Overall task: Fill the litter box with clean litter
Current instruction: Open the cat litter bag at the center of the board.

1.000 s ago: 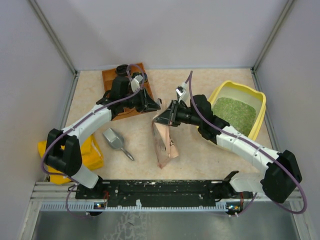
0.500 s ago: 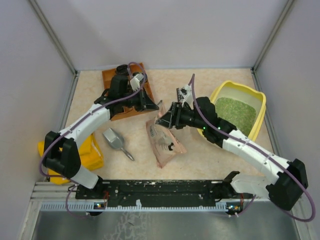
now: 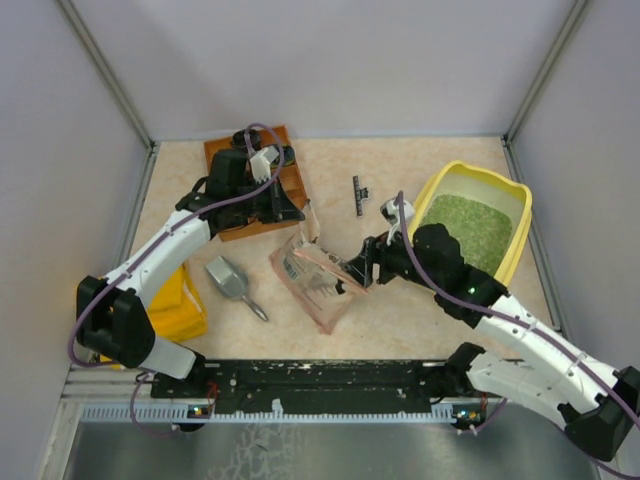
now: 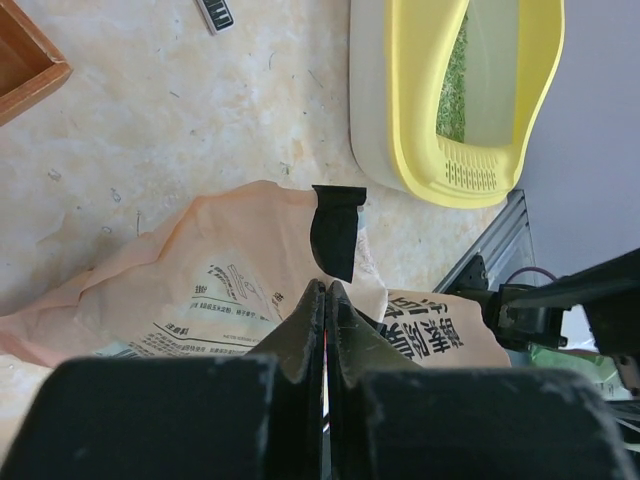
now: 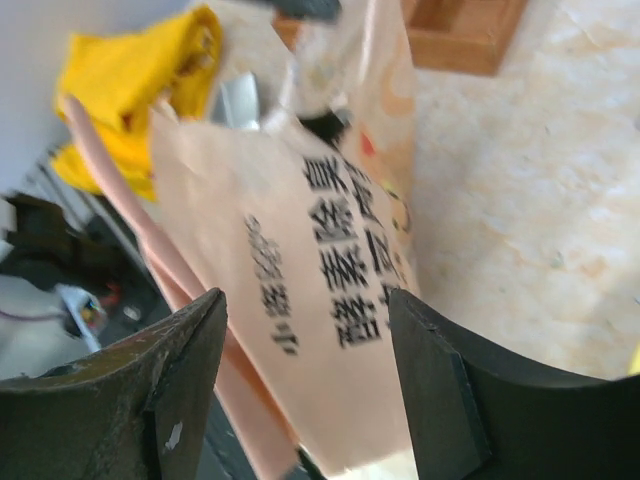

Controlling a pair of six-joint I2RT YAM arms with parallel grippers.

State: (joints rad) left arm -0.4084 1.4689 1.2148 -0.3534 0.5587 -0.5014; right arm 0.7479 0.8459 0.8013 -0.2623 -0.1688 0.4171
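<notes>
Far left: crumpled yellow cloth bag (image 3: 178,308), then small grey plastic scoop (image 3: 230,280) flat on the table. Left gripper (image 3: 300,212) pinched tight on the top edge of the pink printed pouch (image 3: 315,282). Right gripper (image 3: 358,270) spread wide around the pouch's other end, not squeezing it. Far right: big yellow plastic litter box (image 3: 521,215), fine green clean litter (image 3: 465,228) sitting inside.

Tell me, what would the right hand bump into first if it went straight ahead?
The pink pouch. The right hand is open, and the pouch's printed face fills the gap ahead of its fingers, apparently close, though depth is hard to judge.
</notes>
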